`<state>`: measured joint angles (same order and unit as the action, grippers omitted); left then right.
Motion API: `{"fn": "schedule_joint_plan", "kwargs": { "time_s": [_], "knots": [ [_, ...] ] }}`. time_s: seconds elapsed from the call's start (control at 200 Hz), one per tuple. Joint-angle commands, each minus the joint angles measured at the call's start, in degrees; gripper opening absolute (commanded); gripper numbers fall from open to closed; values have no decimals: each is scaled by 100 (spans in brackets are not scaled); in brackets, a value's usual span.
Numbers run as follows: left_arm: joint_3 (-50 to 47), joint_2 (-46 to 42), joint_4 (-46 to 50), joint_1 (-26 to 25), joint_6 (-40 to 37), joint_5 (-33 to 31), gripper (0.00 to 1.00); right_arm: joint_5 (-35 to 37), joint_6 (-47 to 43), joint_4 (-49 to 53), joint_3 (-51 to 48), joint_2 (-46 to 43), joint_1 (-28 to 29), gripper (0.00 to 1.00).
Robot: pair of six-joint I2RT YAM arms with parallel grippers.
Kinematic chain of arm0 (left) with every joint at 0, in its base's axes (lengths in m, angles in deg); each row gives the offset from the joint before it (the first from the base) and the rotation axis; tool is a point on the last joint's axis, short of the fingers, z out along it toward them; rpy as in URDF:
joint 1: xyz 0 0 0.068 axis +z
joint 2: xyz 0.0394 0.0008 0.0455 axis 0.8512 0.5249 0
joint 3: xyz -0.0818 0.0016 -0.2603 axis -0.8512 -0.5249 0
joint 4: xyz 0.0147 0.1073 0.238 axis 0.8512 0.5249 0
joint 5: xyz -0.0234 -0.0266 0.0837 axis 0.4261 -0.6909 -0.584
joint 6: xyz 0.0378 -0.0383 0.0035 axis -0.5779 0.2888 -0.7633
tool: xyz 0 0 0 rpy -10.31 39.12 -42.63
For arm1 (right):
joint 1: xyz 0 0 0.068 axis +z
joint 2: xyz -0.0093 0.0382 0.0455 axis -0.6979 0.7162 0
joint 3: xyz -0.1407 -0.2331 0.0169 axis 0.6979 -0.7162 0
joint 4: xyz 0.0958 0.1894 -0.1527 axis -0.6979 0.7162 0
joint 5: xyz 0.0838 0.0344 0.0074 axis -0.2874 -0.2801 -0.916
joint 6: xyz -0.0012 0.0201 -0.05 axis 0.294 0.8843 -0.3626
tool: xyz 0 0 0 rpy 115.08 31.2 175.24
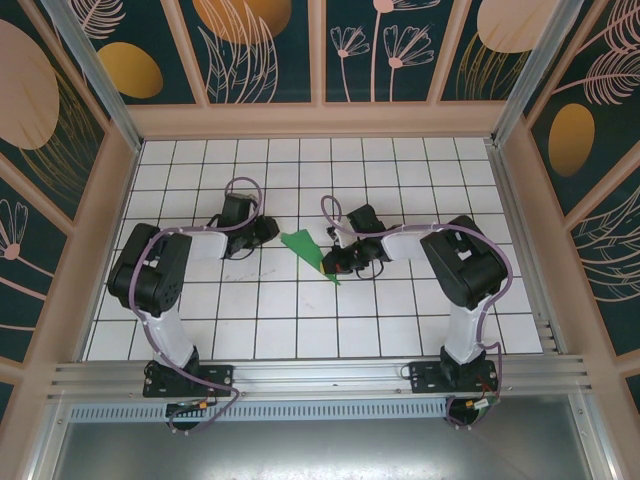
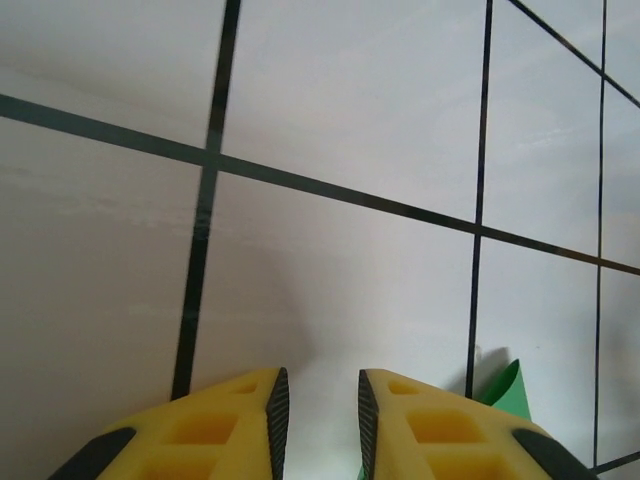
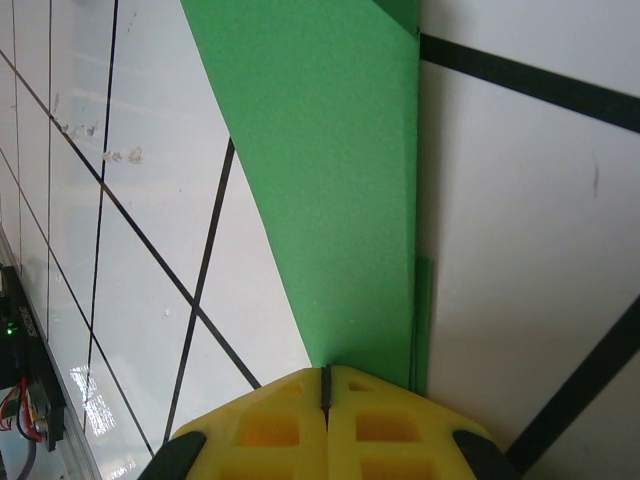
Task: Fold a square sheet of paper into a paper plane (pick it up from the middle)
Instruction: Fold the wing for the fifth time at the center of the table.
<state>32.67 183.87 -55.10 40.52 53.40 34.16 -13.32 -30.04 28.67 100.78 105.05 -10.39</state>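
Note:
The square sheet of paper (image 1: 303,247), plain green, lies on the white tiles folded into a slim pointed shape, much like a paper plane. Its narrow end runs toward my right gripper (image 1: 333,264). In the right wrist view the green paper (image 3: 330,180) has a straight creased edge on the right and passes under my right gripper (image 3: 326,385), whose jaws are shut with pads touching, tips down on the paper. My left gripper (image 1: 270,231) sits just left of the paper. Its jaws (image 2: 323,400) stand apart over bare tile, and a green paper corner (image 2: 505,392) peeks past the right finger.
The white grid-tiled table (image 1: 260,320) is boxed in by beige walls with patterned panels on the left, back and right. An aluminium rail (image 1: 320,375) carrying both arm bases runs along the near edge. Purple cables loop over both arms.

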Motion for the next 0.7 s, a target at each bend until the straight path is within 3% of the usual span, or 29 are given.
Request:
{"fn": "schedule_joint_plan", "kwargs": {
  "time_s": [0.0,0.155,0.36,0.696],
  "knots": [
    [-169,-745,-12,18,-66,-2,27,750,15,827,-383,450,41,0],
    [-526,-1253,-383,-325,221,257,21,703,36,823,-337,414,49,0],
    [-467,-858,-692,-942,462,688,11,616,152,721,-354,303,45,0],
    [-397,50,-985,-1021,590,1008,4,34,284,356,-74,-21,84,0]
  ]
}}
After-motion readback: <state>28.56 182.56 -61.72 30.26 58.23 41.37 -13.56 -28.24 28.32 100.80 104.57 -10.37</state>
